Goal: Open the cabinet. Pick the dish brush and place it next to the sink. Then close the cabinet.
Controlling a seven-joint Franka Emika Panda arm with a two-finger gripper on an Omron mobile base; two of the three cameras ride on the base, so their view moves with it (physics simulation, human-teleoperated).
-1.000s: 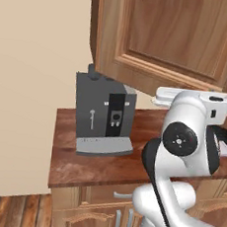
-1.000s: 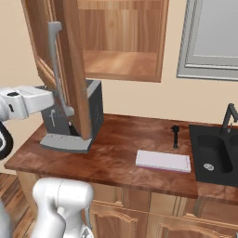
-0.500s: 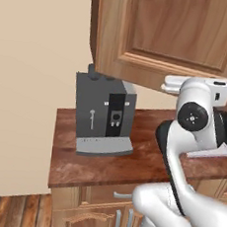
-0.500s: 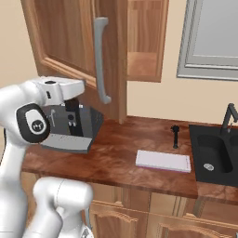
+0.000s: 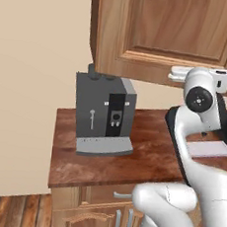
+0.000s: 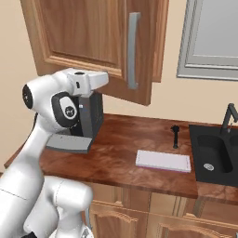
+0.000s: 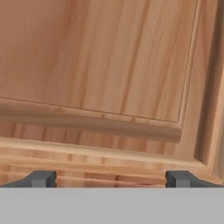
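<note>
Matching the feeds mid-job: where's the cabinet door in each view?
Left base view: cabinet door across the top, above the coffee machine.
Right base view: upper left, handle near its right edge.
Hand view: close up, raised panel ahead of the open gripper.
Shared landmark: coffee machine, under the door in both base views.

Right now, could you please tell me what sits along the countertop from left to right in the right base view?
Coffee machine → white flat pad → dish brush standing upright → sink with its faucet.
</note>
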